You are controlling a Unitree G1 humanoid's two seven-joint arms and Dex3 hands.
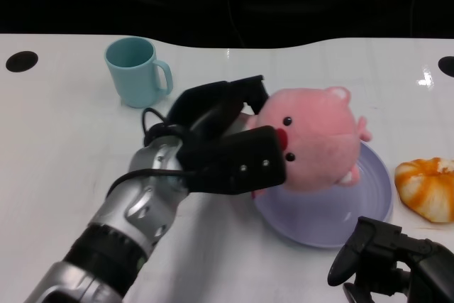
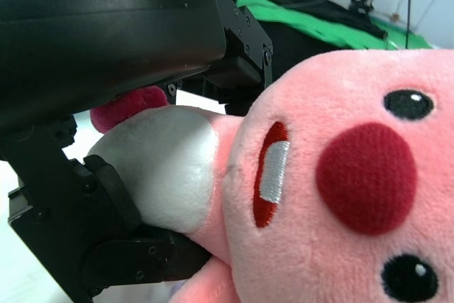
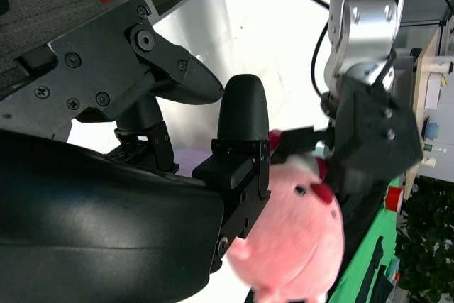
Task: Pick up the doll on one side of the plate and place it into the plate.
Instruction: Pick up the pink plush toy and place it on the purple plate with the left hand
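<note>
The left hand point(image 1: 227, 143) grips the pink doll point(image 1: 316, 140) over the plate point(image 1: 372, 207), apparently ready to release it, while the right hand point(image 1: 386, 257) waits empty, fingers closed.

Fuzzy pink plush doll point(image 1: 316, 143), glossy smooth plate point(image 1: 369, 204), matt black plastic left hand point(image 1: 227, 147), glossy white table point(image 1: 64, 133).

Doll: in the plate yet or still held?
Still held. The left robot hand grips the pink doll over the purple plate. Whether the doll's underside touches the plate cannot be told.
</note>
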